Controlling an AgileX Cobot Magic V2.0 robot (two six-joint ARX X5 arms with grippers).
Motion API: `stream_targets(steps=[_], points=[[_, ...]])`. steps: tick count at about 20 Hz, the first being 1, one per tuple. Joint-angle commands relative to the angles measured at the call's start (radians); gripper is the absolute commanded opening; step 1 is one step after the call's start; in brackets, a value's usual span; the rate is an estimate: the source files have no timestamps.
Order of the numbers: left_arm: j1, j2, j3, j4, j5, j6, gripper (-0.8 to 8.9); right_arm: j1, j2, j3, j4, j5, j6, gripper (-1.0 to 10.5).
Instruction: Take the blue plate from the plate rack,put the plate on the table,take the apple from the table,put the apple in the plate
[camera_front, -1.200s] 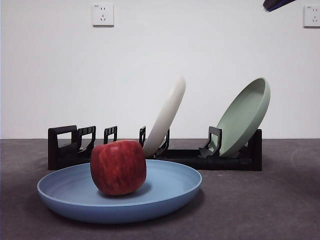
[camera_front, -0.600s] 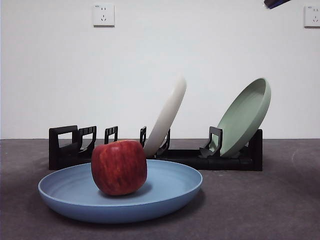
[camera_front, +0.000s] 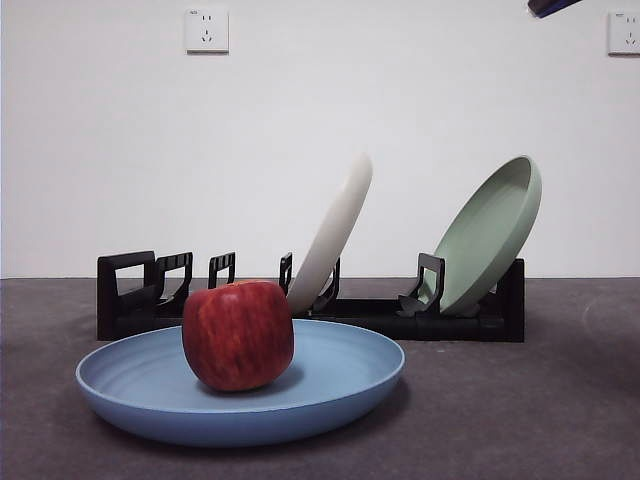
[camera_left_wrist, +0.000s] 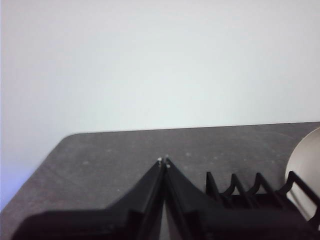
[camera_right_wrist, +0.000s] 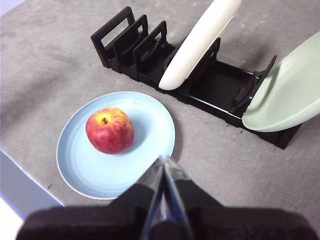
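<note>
The blue plate (camera_front: 330, 385) lies flat on the table (camera_front: 520, 400) in front of the plate rack (camera_front: 450, 320). The red apple (camera_front: 238, 334) sits in the plate, near its middle. In the right wrist view the apple (camera_right_wrist: 109, 130) rests in the blue plate (camera_right_wrist: 145, 125), with the rack (camera_right_wrist: 215, 87) beyond. My right gripper (camera_right_wrist: 163, 161) is shut and empty, raised to the right of the plate. My left gripper (camera_left_wrist: 164, 161) is shut and empty, raised near the rack's (camera_left_wrist: 240, 187) end. A black arm tip (camera_front: 552, 7) shows at the top right corner of the front view.
A cream-white plate (camera_front: 335, 232) stands tilted in the rack's middle and a pale green plate (camera_front: 490, 235) leans at its right end. Both show in the right wrist view, cream (camera_right_wrist: 200, 42) and green (camera_right_wrist: 290, 95). The table's edge (camera_right_wrist: 30, 175) runs close to the blue plate.
</note>
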Motion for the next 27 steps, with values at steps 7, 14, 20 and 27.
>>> stream_targets(steps=[7, 14, 20, 27], points=[[0.149, -0.138, -0.287, 0.075, 0.100, 0.058, -0.01, 0.000, -0.001, -0.007, 0.004, 0.003, 0.009, 0.0], [0.178, -0.138, -0.413, 0.164, 0.156, 0.043, -0.01, 0.000, -0.001, -0.007, 0.004, 0.003, 0.009, 0.0], [0.179, -0.138, -0.473, 0.130, 0.173, 0.003, -0.01, 0.000, -0.001, -0.007, 0.004, 0.003, 0.009, 0.0], [0.179, -0.138, -0.473, 0.122, 0.172, -0.002, -0.01, 0.000, -0.001, -0.007, 0.004, 0.003, 0.009, 0.0]])
